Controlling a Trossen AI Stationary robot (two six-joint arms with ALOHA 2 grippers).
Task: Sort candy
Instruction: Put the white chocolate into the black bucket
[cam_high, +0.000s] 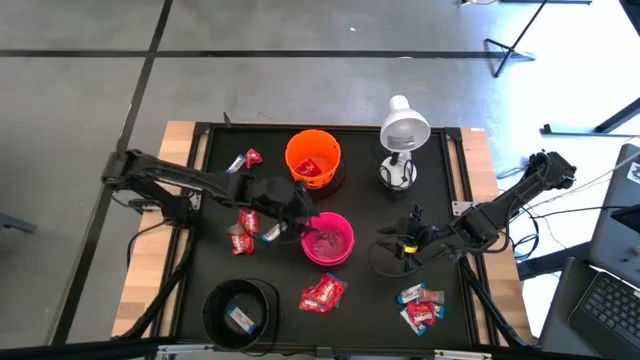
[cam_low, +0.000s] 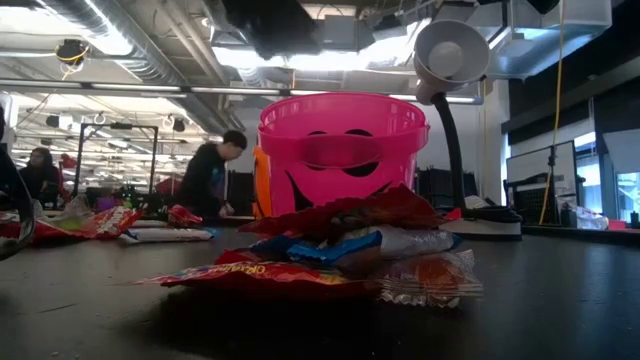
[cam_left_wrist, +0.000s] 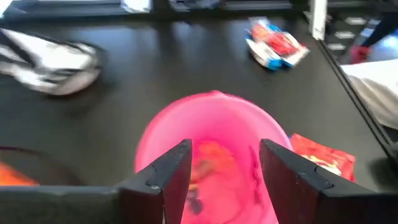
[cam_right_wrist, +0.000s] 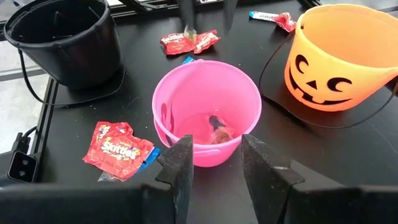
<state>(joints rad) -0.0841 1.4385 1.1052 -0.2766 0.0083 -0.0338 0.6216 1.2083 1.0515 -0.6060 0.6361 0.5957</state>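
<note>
left gripper (cam_high: 300, 215) hangs over pink bowl (cam_high: 330, 238), fingers apart, empty. nearest candy (cam_high: 246, 222) lies just beside it on tabletop (cam_high: 370, 290), away from the bowl. right gripper (cam_high: 405, 243) parted, empty, farther off.

Blurred left wrist view, backlit low view

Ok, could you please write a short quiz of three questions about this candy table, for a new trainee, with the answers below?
1. True or false: the left gripper is above the pink bowl with its fingers open and nothing between them.
2. Which bowl holds red-wrapped candy in the high view? A) the orange bowl B) the black bowl C) neither of them
3. Fill in: the white desk lamp stands beside the ______ bowl.

Key:
1. True. In the left wrist view the fingers stand apart over the pink bowl.
2. A.
3. Orange. The right gripper waits on the other side of the pink bowl.
</note>
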